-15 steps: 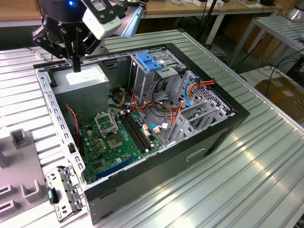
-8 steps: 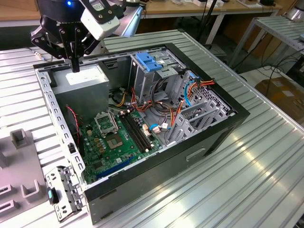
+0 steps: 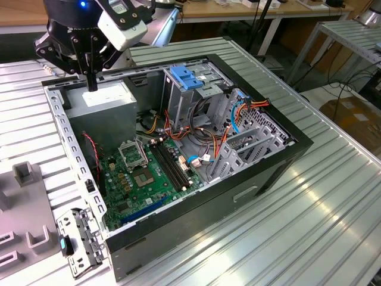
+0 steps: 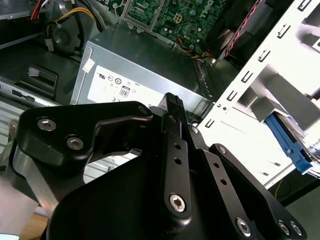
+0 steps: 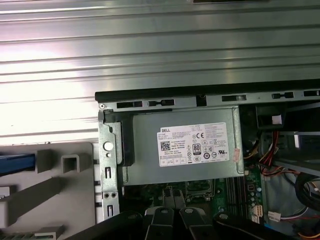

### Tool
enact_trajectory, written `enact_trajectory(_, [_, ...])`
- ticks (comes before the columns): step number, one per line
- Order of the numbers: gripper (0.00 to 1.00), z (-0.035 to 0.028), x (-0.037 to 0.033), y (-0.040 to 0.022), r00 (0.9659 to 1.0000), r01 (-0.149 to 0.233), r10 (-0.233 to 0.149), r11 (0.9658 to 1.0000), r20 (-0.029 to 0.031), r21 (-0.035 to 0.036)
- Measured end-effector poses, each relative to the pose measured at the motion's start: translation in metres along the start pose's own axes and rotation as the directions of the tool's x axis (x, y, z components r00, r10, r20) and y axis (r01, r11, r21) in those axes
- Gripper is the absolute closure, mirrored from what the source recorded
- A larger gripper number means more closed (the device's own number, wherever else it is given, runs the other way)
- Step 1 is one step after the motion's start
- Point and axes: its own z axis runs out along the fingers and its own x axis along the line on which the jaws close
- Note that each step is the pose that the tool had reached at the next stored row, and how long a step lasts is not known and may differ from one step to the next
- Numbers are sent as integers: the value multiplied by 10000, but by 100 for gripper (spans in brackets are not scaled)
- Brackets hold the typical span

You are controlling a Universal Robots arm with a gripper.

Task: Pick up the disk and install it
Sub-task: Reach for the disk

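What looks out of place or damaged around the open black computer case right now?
Nothing stands out. The open black computer case sits flat on the ribbed metal table, its cables lie inside it, and the gripper hangs over the grey metal box with white sticker.

Premises: a robotics lab or electronics workshop. Evidence: an opened desktop computer case sits on a ribbed aluminium table. Wooden-topped workbenches stand behind it, loose cables trail across the floor, and a grey fixture block lies alongside.
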Motion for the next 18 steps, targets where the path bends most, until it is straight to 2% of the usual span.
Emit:
enact_trajectory(7, [89,-2,69,-5,10000,1,-1,10000,0,0])
enact_trajectory(18, [89,-4,133,-10,10000,0,0,10000,0,0])
